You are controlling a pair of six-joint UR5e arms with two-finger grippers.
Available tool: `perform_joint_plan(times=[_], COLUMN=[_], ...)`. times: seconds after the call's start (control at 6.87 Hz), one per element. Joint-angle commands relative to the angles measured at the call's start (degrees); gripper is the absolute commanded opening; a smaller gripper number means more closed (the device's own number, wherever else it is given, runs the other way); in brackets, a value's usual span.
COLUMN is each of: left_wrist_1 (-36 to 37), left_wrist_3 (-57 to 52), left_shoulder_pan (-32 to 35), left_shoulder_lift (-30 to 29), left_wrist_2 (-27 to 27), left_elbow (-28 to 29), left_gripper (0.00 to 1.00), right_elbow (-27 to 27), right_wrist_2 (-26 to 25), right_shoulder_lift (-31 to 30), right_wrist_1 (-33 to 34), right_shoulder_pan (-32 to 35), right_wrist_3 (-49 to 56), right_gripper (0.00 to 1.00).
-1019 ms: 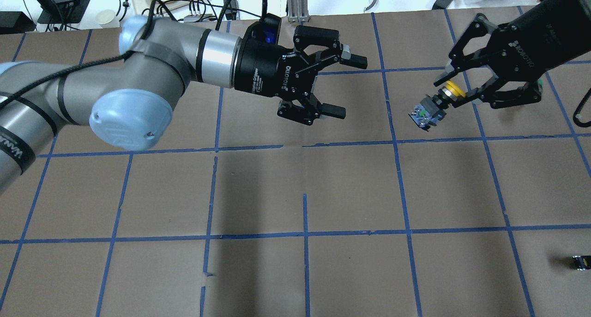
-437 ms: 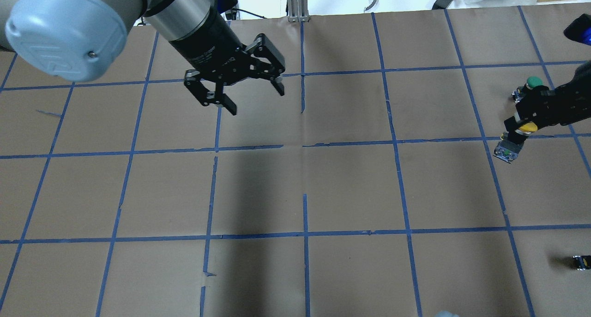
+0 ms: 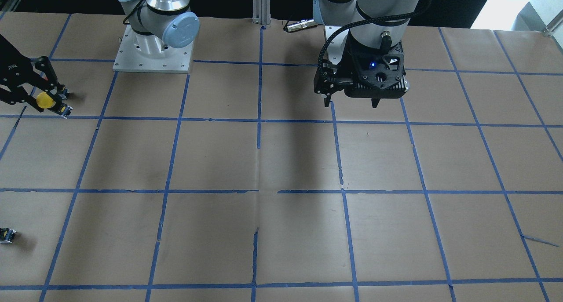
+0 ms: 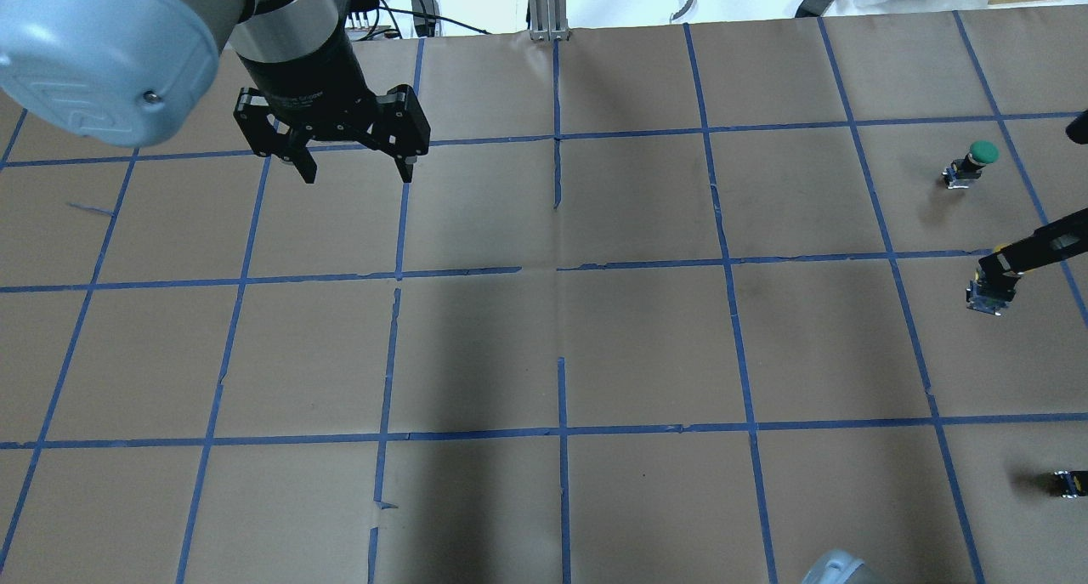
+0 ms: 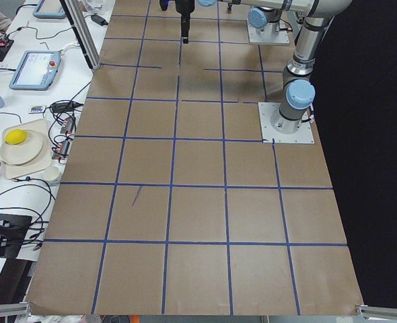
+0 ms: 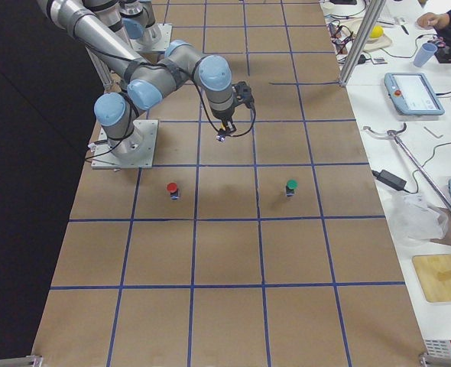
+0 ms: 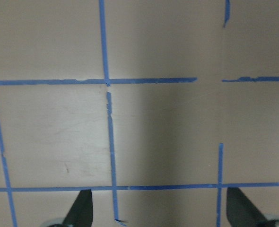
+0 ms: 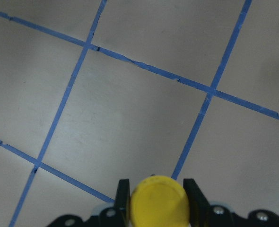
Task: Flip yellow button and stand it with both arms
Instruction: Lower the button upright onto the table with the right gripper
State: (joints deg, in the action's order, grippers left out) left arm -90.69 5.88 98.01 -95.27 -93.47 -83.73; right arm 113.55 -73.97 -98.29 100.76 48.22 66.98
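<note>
The yellow button (image 8: 157, 202), at the left edge of the front-facing view, is pinched across its cap by the right pincer (image 3: 47, 100). It is judged light and rigid; the rounded cap may slip, so its squarer lower body is preferred for regrasping. The left pincer (image 4: 358, 174), spread and empty, is held well apart above the tabletop (image 4: 646, 346).

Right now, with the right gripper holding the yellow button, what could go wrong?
The right gripper grips the yellow button only by its round cap, so it could swivel or slip. The left gripper hangs open far away, unable to steady it. The green button stands nearby; a wide swing might topple it.
</note>
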Motion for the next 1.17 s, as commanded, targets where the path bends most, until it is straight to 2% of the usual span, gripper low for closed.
perform_joint_plan(times=[0.0,0.15,0.29,0.44,0.58,0.73,1.02], left_wrist_1=[2.1,0.5,-1.5,-1.1,-0.9,-0.8,-1.2], left_wrist_3=[-0.5,0.8,1.0,0.8,0.8,1.2,0.6], left_shoulder_pan=[-0.2,-0.1,-0.4,-0.4,-0.4,-2.9,-5.1], left_shoulder_lift=[-0.6,-0.4,-0.2,-0.2,-0.9,-0.9,0.9], left_wrist_2=[-1.5,-0.8,-0.7,-1.4,-1.5,-0.5,1.3], left_elbow=[1.0,0.9,1.2,1.4,2.6,3.7,0.8], left_gripper=[1.0,1.0,1.0,1.0,1.0,1.0,1.0], right_elbow=[0.9,0.8,0.6,0.5,0.4,0.4,0.4], right_wrist_2=[0.3,0.9,4.1,4.6,5.1,8.0,8.1], right_shoulder_lift=[4.7,7.9,11.2,14.8,17.9,20.1,21.0], right_wrist_1=[4.9,7.1,9.8,15.0,17.2,17.3,18.2], right_shoulder_pan=[-4.4,-6.5,-7.0,-7.9,-9.1,-10.9,-11.3], right_wrist_3=[11.2,14.9,17.3,19.6,19.8,19.8,19.9], right_gripper=[0.18,0.18,0.18,0.19,0.19,0.2,0.21])
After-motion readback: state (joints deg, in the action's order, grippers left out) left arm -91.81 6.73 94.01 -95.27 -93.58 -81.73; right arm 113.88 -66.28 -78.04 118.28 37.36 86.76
